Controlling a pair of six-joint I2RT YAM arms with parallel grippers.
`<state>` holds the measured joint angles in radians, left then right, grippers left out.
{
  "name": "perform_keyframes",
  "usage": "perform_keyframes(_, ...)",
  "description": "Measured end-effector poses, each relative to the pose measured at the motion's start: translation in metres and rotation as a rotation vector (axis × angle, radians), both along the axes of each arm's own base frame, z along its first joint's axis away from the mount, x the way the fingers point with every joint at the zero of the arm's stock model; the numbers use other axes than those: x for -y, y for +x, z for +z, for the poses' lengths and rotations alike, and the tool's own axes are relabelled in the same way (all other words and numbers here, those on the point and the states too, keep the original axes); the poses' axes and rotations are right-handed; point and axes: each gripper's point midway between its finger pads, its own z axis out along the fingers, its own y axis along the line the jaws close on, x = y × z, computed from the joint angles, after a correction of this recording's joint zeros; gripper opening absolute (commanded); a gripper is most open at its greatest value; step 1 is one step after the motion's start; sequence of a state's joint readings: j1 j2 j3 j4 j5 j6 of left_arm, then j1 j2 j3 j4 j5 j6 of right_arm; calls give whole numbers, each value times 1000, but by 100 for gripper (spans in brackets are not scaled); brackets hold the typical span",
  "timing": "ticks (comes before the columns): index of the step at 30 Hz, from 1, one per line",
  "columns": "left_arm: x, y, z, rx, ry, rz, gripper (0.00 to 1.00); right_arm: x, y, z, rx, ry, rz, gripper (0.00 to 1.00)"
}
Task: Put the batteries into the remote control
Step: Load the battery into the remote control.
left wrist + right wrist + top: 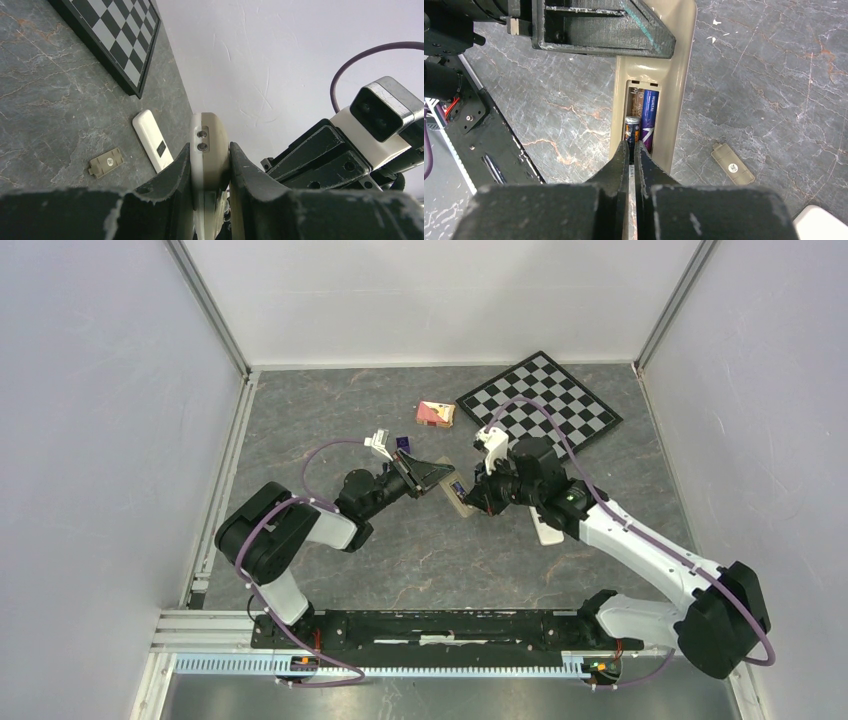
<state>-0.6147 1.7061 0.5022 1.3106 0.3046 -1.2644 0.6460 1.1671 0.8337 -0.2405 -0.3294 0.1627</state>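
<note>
Spreading across the overhead view, the grey marbled tabletop (320, 410) carries a black-and-white chessboard (540, 400) at about 1 o'clock from its centre. The two arms meet near the middle.

The left end effector (426, 476) is clamped on the remote control (674, 60), one finger on each side of the end that bears two small emitter lenses. It holds the tan shell off the tabletop with the battery bay facing the right wrist camera.

The right end effector (630, 150) has its fingers drawn fully together. Their tips are at the near end of the bay.

A white remote (151, 140) lies flat at 6 o'clock from the chessboard. A small pink-and-tan box (435, 414) sits at 9 o'clock from the board.

The loose tan battery cover (732, 164) lies on the tabletop at 4 o'clock from the bay.

One purple-blue battery (650, 115) lies seated in the bay's right slot. A second battery (632, 131) stands tilted in the left slot, just ahead of the right fingertips. Whether they pinch it cannot be told.
</note>
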Motion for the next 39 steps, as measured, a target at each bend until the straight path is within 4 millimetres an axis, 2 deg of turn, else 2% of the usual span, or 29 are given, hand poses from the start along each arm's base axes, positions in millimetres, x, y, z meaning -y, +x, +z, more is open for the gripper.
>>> perform_keyframes(4, -1, 1, 0, -4, -2, 8, 2, -3, 3, 0, 2, 2, 3, 8)
perform_keyframes(9, -1, 2, 0, -7, -2, 15, 2, -6, 7, 1, 5, 15, -3, 21)
perform_keyframes(11, -1, 3, 0, -12, -6, 17, 2, -7, 7, 2, 1, 24, -7, 32)
perform_keyframes(14, -2, 4, 0, -25, -16, 23, 2, -11, 7, 6, -8, 51, -8, 43)
perform_keyframes(20, -3, 6, 2, -49, -36, 36, 2, -15, 4, 15, -22, 95, -10, 55)
perform_keyframes(23, -3, 6, 5, -63, -56, 35, 2, -14, 5, 28, -15, 135, -32, 66)
perform_keyframes(28, -6, 6, 22, -90, -119, 43, 2, -10, 3, 64, 54, 274, -79, 81)
perform_keyframes(32, -9, 6, 37, -128, -190, 49, 2, 0, -3, 89, 95, 420, -151, 93)
perform_keyframes(34, -12, 6, 46, -147, -227, 55, 2, 4, -5, 95, 96, 472, -182, 97)
perform_keyframes(39, -17, 5, 68, -232, -331, 63, 2, 14, -12, 109, 51, 703, -273, 98)
